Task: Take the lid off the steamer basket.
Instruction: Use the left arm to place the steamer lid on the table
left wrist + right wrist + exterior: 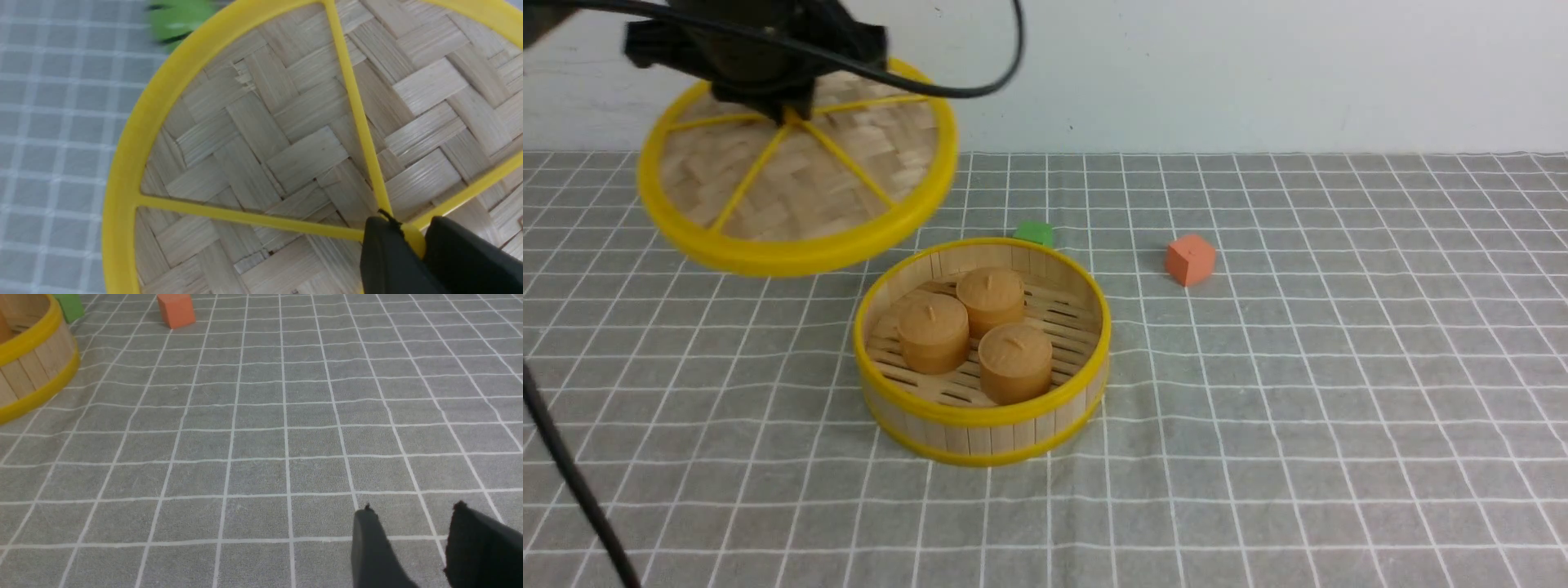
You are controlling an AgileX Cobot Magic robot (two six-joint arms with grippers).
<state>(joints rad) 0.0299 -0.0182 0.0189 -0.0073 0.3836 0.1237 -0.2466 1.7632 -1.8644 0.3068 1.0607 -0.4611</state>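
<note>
Steamer basket [980,433]: stood uncovered on cloth [1339,408], three buns [1015,362] inside. Lid [792,196]: hung tilted, up and left of it, left gripper [410,223] clamped on knob [414,243]. Right gripper [412,506]: parted, empty. Next move called for levelling, then setting down well clear

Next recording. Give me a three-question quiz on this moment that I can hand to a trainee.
1. Multiple choice: the left pincer is shut on which part of the lid? A) the rim B) the central knob C) the outer end of a spoke
2. True or false: the lid rests on the steamer basket.
3. Fill in: the steamer basket holds ___ brown buns.
Key: 1 B. 2 false: the lid hangs tilted in the air, off to the basket's left and clear of it. 3 three.
</note>
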